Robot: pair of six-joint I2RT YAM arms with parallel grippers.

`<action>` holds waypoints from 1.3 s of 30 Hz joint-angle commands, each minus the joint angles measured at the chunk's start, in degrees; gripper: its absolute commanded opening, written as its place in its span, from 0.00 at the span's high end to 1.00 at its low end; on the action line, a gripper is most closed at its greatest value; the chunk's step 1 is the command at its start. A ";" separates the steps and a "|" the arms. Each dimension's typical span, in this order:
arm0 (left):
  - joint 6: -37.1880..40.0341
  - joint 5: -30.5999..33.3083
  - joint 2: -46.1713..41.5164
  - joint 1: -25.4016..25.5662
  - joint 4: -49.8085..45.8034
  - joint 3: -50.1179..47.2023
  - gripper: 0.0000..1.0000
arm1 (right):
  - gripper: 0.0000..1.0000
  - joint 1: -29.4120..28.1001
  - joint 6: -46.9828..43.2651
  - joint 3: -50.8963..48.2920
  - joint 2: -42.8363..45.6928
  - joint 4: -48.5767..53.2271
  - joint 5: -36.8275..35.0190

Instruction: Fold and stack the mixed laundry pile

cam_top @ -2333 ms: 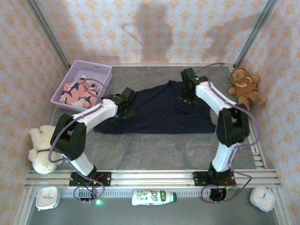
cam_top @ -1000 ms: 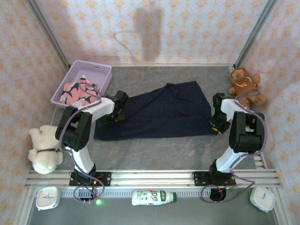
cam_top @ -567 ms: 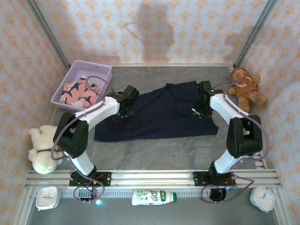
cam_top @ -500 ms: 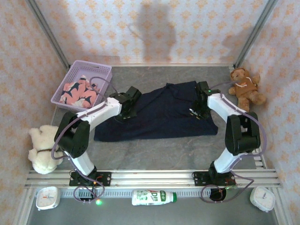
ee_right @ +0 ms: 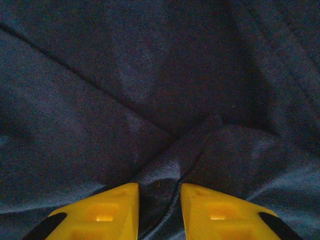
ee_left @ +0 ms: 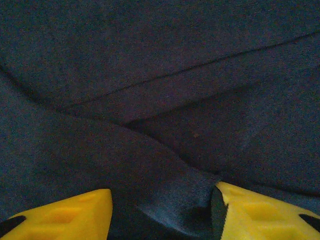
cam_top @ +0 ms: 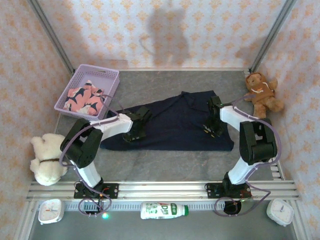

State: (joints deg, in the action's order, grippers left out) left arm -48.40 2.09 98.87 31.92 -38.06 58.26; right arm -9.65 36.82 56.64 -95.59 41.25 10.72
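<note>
Top external showed the navy garment [cam_top: 172,122] spread loosely on the table [cam_top: 165,160], not yet folded, while the shark-print garment [cam_top: 84,97] lay crumpled in the basket [cam_top: 107,75]. Folding looked barely begun, with no stack made. The left claw [ee_left: 162,210] stood part open astride a soft raised ridge of matte knit, clamping nothing. The right claw [ee_right: 160,200] was nearly closed, astride a narrow pleat of the navy garment.
</note>
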 commanded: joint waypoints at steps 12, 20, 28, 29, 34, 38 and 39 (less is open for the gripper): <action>2.09 6.99 -3.09 -2.62 -10.59 12.56 0.25 | 0.74 -1.61 0.30 10.16 -1.32 -5.55 9.32; 2.39 6.12 -3.02 -6.70 -9.41 11.83 0.24 | 0.80 -2.92 3.82 11.07 -10.26 -12.17 10.62; 5.83 5.81 -3.20 -9.89 -10.21 11.46 0.18 | 0.64 -0.88 -0.52 17.36 -5.20 -2.76 5.02; 6.16 5.72 -3.15 -10.24 -10.36 11.42 0.18 | 0.60 -0.19 -0.82 17.84 -4.43 -1.85 4.80; 7.70 5.40 -3.16 -11.91 -10.74 11.19 0.16 | 0.58 2.83 -1.56 20.44 -5.81 0.30 3.15; 8.41 4.83 -3.24 -13.19 -10.98 11.09 0.15 | 0.59 4.63 -0.82 22.91 -9.88 -0.13 2.07; 8.49 4.73 -3.17 -13.38 -10.98 11.09 0.15 | 0.59 4.64 -1.01 23.53 -10.84 -0.04 1.69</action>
State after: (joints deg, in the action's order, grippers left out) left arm -41.47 6.39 96.05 19.31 -46.94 70.02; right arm -5.15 36.34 78.48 -103.39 38.76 15.62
